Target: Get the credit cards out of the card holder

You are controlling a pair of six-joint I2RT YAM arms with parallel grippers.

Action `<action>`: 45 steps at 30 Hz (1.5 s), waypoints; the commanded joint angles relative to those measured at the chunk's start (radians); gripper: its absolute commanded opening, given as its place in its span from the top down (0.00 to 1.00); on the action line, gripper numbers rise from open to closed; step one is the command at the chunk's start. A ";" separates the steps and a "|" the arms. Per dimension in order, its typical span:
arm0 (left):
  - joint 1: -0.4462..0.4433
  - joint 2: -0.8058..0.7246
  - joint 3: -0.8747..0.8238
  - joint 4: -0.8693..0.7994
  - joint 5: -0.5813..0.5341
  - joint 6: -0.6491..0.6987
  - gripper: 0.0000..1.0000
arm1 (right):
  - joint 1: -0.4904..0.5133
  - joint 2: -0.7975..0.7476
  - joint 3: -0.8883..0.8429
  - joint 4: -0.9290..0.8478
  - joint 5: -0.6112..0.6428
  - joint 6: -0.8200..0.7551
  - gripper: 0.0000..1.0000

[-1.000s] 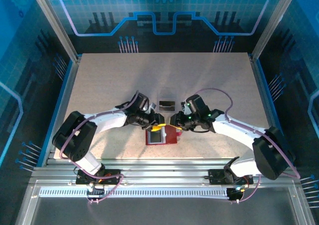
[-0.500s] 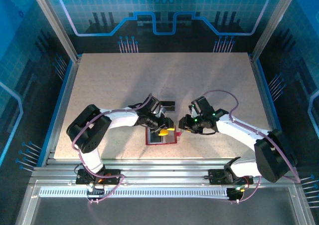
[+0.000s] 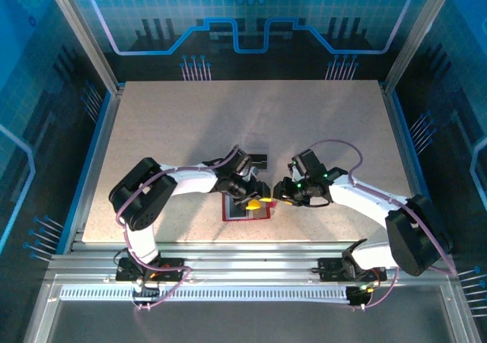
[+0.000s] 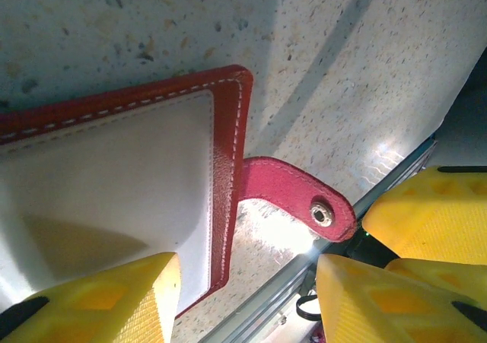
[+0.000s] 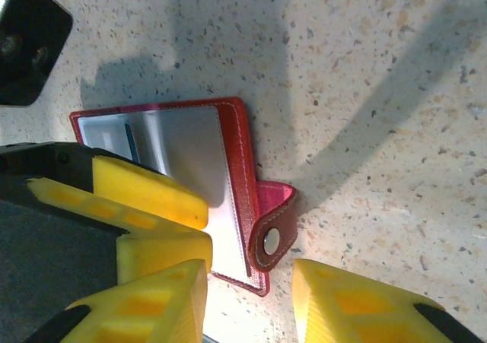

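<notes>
By the table's [image 3: 160, 138] near edge, the card holder [image 5: 199, 154] lies open.

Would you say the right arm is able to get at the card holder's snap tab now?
Probably yes: the right gripper hangs open with the snap tab beyond its fingertips, and the left gripper sits over the card holder, off the tab.

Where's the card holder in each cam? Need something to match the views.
Top external: holder at lower centre of frame.
Left wrist: holder fills the left half, with one corner near top centre.
Right wrist: holder sits centre-left and runs toward the bottom edge.
Shared landmark: the red snap tab sticking out from the holder's side, also seen in the right wrist view.
</notes>
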 commanded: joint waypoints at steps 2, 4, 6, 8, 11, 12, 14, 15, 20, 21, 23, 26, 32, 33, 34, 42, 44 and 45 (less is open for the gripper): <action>-0.008 -0.011 0.008 -0.089 -0.036 0.031 0.49 | -0.009 0.010 -0.004 0.010 -0.017 -0.004 0.65; -0.008 -0.024 0.012 -0.134 -0.063 0.060 0.49 | -0.009 0.010 -0.002 0.011 -0.021 -0.001 0.65; -0.008 -0.034 0.012 -0.169 -0.082 0.083 0.49 | -0.009 0.008 0.001 0.013 -0.023 0.000 0.65; -0.008 -0.042 0.014 -0.195 -0.095 0.098 0.49 | -0.006 0.008 0.001 0.014 -0.024 0.002 0.65; -0.008 -0.049 0.010 -0.210 -0.100 0.109 0.49 | -0.005 0.009 0.002 0.019 -0.023 0.008 0.65; -0.008 -0.052 0.008 -0.210 -0.099 0.112 0.49 | -0.003 0.009 0.004 0.020 -0.024 0.009 0.65; -0.007 -0.056 0.007 -0.212 -0.096 0.111 0.49 | 0.000 0.009 0.008 0.022 -0.024 0.011 0.65; -0.008 -0.060 0.006 -0.210 -0.095 0.111 0.49 | 0.002 0.009 0.012 0.021 -0.023 0.012 0.65; -0.008 -0.079 0.028 -0.200 -0.067 0.100 0.48 | 0.016 0.009 0.042 0.004 -0.021 0.009 0.65; -0.008 -0.089 0.035 -0.198 -0.069 0.097 0.48 | 0.019 0.010 0.050 -0.001 -0.020 0.009 0.65; -0.007 -0.109 0.047 -0.206 -0.078 0.098 0.48 | 0.026 0.011 0.067 -0.009 -0.020 0.008 0.65; -0.003 -0.141 0.061 -0.229 -0.103 0.111 0.49 | 0.037 0.018 0.090 -0.011 -0.026 0.010 0.65; 0.036 -0.220 0.026 -0.253 -0.132 0.130 0.49 | 0.067 0.059 0.146 -0.003 -0.044 0.014 0.65; 0.051 -0.236 0.008 -0.248 -0.133 0.129 0.49 | 0.074 0.072 0.156 -0.001 -0.047 0.016 0.66; 0.067 -0.253 -0.010 -0.243 -0.133 0.128 0.49 | 0.081 0.084 0.166 0.004 -0.051 0.019 0.65; 0.204 -0.371 -0.139 -0.247 -0.117 0.154 0.50 | 0.138 0.202 0.237 0.085 -0.093 0.055 0.66; 0.230 -0.387 -0.167 -0.251 -0.112 0.160 0.51 | 0.154 0.234 0.251 0.106 -0.102 0.066 0.66; 0.241 -0.394 -0.182 -0.251 -0.113 0.163 0.51 | 0.162 0.248 0.258 0.120 -0.106 0.072 0.66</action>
